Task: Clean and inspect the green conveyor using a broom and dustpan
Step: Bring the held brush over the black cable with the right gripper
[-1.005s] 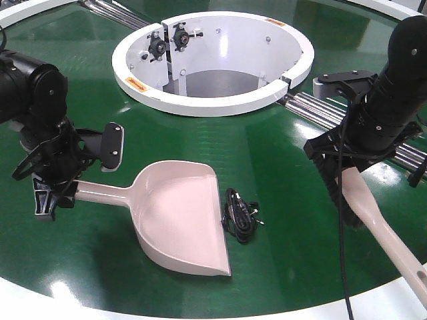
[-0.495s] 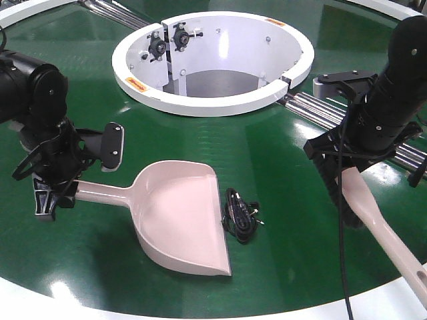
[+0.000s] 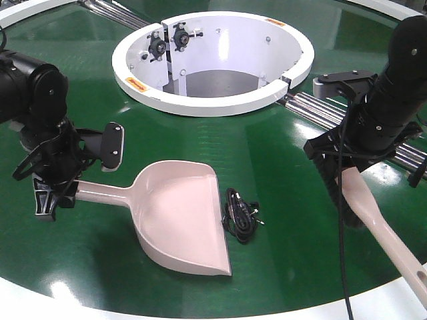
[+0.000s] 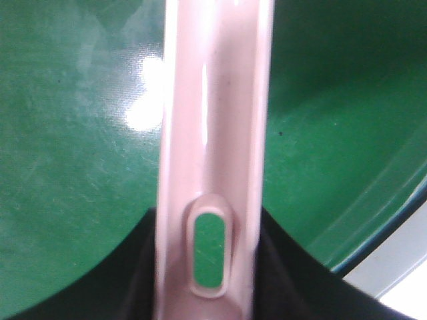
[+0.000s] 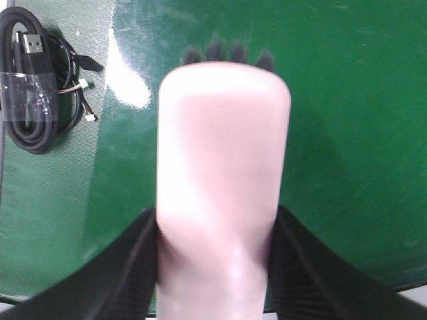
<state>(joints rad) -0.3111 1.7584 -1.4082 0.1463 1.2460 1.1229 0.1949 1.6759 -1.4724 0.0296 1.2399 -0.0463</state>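
The beige-pink dustpan (image 3: pixel 180 220) lies flat on the green conveyor (image 3: pixel 280 153), mouth toward the front right. My left gripper (image 3: pixel 57 188) is shut on the end of its handle; the left wrist view shows the handle (image 4: pixel 213 133) with its slotted hole between the jaws of the left gripper (image 4: pixel 210 273). My right gripper (image 3: pixel 341 167) is shut on the broom (image 3: pixel 377 223) near its head, with the long handle trailing to the front right. From the right wrist, the broom's back (image 5: pixel 223 167) fills the right gripper (image 5: pixel 217 267), and dark bristles (image 5: pixel 230 55) are above the belt.
A coiled black cable (image 3: pixel 240 213) lies on the belt between the dustpan and the broom, also visible as the cable (image 5: pixel 37 80) at the right wrist view's upper left. The white central ring (image 3: pixel 213 100) and steel rollers (image 3: pixel 320 110) stand behind. The white outer rim (image 3: pixel 200 313) runs along the front.
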